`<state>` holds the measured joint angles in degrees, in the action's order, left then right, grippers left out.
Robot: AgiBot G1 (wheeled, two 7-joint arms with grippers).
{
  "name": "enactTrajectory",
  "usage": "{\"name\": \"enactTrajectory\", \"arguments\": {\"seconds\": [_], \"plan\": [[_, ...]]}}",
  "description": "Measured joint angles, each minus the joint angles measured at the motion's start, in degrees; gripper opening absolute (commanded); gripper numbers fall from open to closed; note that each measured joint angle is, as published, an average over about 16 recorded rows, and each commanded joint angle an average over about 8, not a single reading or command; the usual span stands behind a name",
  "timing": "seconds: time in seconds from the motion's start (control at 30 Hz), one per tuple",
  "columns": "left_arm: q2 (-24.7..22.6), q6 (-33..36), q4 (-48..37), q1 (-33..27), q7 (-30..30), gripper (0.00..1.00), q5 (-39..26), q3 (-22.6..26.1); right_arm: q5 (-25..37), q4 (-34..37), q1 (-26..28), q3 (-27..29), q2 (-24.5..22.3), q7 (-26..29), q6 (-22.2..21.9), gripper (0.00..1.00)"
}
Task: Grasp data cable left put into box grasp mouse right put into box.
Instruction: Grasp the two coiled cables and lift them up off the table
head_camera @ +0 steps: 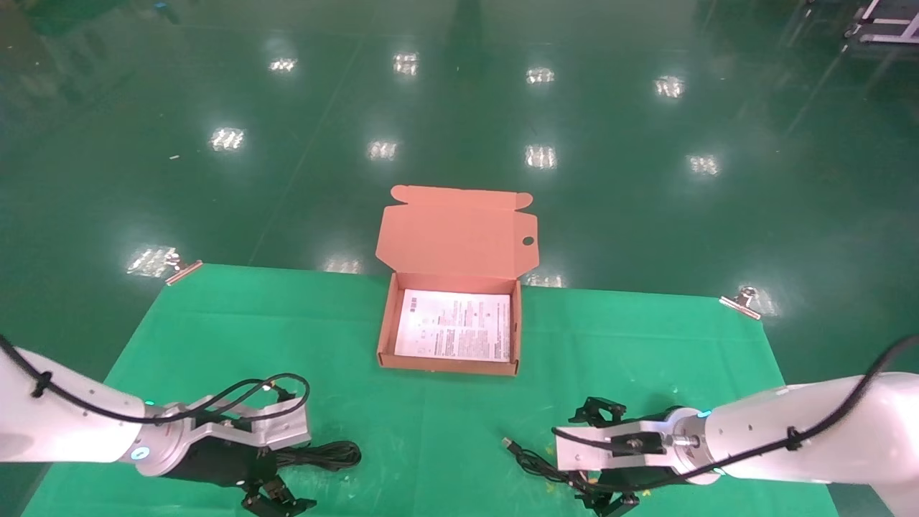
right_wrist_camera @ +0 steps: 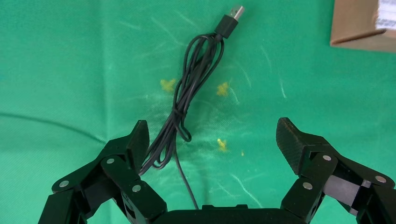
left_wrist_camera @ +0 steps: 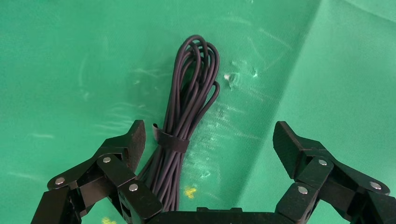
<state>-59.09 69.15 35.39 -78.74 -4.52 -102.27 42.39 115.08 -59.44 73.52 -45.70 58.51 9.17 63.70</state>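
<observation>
My left tool [left_wrist_camera: 208, 142] hangs low over the near left of the bench [head_camera: 179, 323], fingers spread wide, one finger [left_wrist_camera: 133, 140] just beside the cable [left_wrist_camera: 187, 112] and the other well off to the side. The cable lies flat on the green cloth as a long bundle of loops, bound by a strap partway along. My right tool [right_wrist_camera: 212, 140] hangs low over the near right of the bench, also spread wide, above the mouse's cord [right_wrist_camera: 187, 98], which lies coiled loosely with its USB plug [right_wrist_camera: 232, 18] pointing toward the box [head_camera: 388, 323]. The mouse itself I cannot see. The box sits at the middle of the bench, well apart from both tools, lid standing open, with a white printed sheet [head_camera: 454, 324] lying inside
</observation>
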Motion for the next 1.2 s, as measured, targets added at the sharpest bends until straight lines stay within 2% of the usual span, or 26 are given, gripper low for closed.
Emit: {"name": "enactTrajectory", "arguments": {"seconds": [0.23,0.3,0.33,0.5,0.53,0.57,0.6,1.2], "plan": [[-2.5,-1.1,-8.6,-2.3,5.6,1.00,0.0,0.1,0.1,6.7,0.8,-0.4,3.3,-2.1,-1.8,1.00],[-3.1,-1.4,-10.5,-2.9,7.0,0.78,-0.2,0.2,0.1,8.1,0.9,-0.4,3.9,-2.7,-2.2,1.00],[-3.4,-1.6,-11.4,-3.2,7.6,0.65,-0.2,0.2,0.1,8.8,1.0,-0.5,4.2,-2.9,-2.4,0.92],[-4.5,-2.2,-14.7,-4.3,9.8,0.03,-0.6,0.5,0.0,11.1,1.2,-0.6,5.3,-4.0,-3.1,0.30],[-4.7,-2.3,-15.1,-4.4,10.1,0.00,-0.7,0.5,0.1,11.4,1.2,-0.6,5.4,-4.1,-3.2,0.17],[-4.8,-2.3,-15.5,-4.6,10.3,0.00,-0.8,0.6,0.1,11.7,1.2,-0.6,5.5,-4.2,-3.3,0.05],[-4.9,-2.4,-15.8,-4.7,10.5,0.00,-0.9,0.6,0.1,11.9,1.3,-0.6,5.6,-4.3,-3.4,0.00],[-4.9,-2.5,-15.6,-4.7,10.6,0.00,-1.0,0.7,0.1,11.9,1.3,-0.6,5.5,-4.3,-3.3,0.00]]}}
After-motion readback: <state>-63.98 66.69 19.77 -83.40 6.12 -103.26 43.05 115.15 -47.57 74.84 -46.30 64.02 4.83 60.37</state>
